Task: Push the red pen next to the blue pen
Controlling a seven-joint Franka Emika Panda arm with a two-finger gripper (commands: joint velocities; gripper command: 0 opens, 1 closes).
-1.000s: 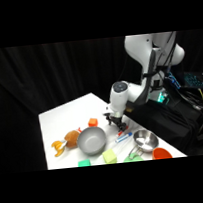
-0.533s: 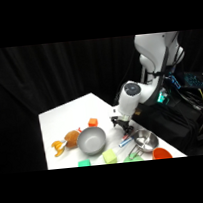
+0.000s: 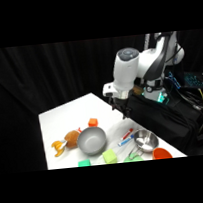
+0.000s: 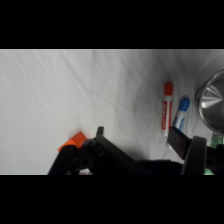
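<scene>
Side view: one red pen (image 3: 127, 134) on the white table (image 3: 66, 118), long axis running diagonally from lower left to upper right, between the grey bowl (image 3: 91, 140) and the shiny metal bowl (image 3: 146, 140). One blue pen (image 3: 124, 142) just beside and below it, lying closer to level across the picture, the two nearly touching at their lower-left ends. Gripper (image 3: 124, 112) raised above the table beyond the pens, apart from both; open or clenched cannot be told from here. Around: one orange block (image 3: 93, 122) behind the grey bowl, a brown and orange toy (image 3: 66, 141) at the bowl's left, two green blocks at the table's near edge, an orange-red dish (image 3: 162, 154) beside the metal bowl. Nothing between the two pens. Wrist view: red pen (image 4: 166, 108) upright in the picture, red cap at the top, whitish barrel below. Blue pen (image 4: 181, 113) just to its right, roughly parallel with a slight tilt, blue end uppermost, a narrow strip of table between them. Metal bowl (image 4: 213, 101) at the right edge, close to the blue pen. Orange block (image 4: 73, 141) low at left, partly behind the black linkage. One dark finger (image 4: 179, 140) visible below the pens; state of the fingers not clear here either.
</scene>
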